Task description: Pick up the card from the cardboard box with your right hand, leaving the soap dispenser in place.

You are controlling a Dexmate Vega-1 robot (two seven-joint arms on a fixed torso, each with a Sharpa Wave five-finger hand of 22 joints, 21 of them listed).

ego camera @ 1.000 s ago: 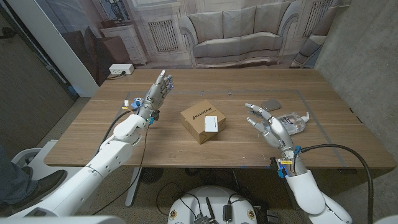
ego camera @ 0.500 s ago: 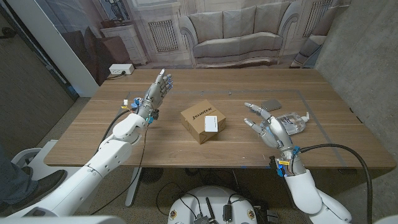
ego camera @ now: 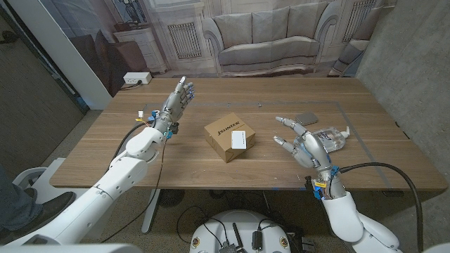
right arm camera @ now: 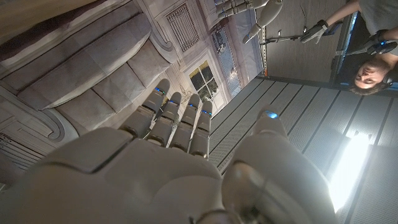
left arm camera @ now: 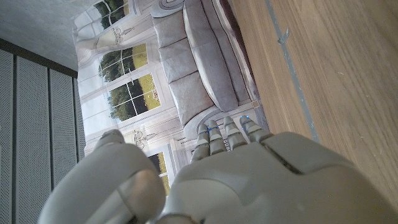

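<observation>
I see the card (ego camera: 238, 140) lying on the cardboard box (ego camera: 226, 138). My right robot hand (ego camera: 302, 143) hovers beside it, released, fingers spread. My left robot hand (ego camera: 176, 105) is released too.

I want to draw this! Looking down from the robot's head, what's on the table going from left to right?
Left hand → cardboard box with the card on it → right hand → soap dispenser.
</observation>
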